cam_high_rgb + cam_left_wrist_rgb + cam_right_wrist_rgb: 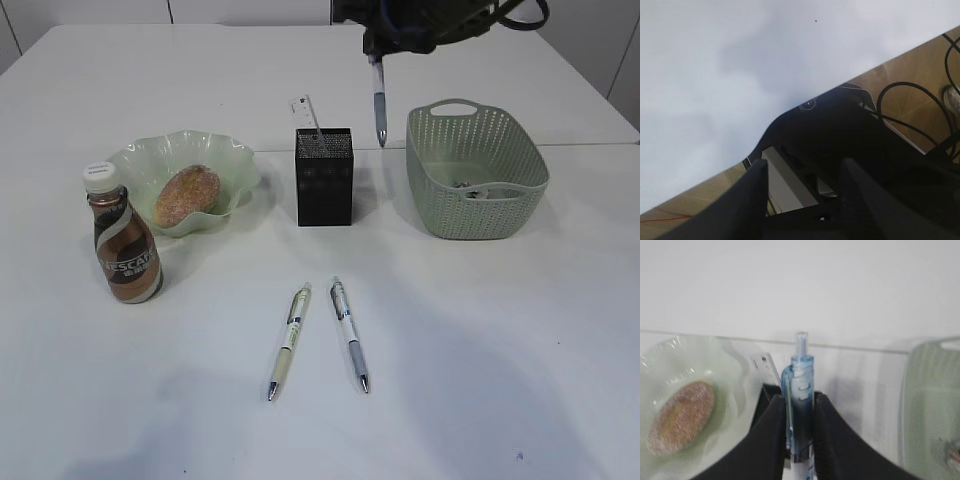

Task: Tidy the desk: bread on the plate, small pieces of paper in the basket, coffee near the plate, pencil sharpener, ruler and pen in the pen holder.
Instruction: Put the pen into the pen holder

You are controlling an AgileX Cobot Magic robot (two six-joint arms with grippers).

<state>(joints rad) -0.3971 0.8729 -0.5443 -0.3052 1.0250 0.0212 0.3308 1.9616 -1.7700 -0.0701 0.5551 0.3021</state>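
R gripper [799,425] clenched on pen [800,390] upper barrel: light, stiff, slick plastic. L gripper [802,192] released, empty.

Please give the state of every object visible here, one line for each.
Sugar-dusted golden bun: lying in the ruffled pale green dish.
Brown Nescafe bottle: upright, capped.
Clear plastic ruler: standing in the black mesh cup.
Blue pen: gripped by the right gripper.
Woven-look green basket: holds scraps.
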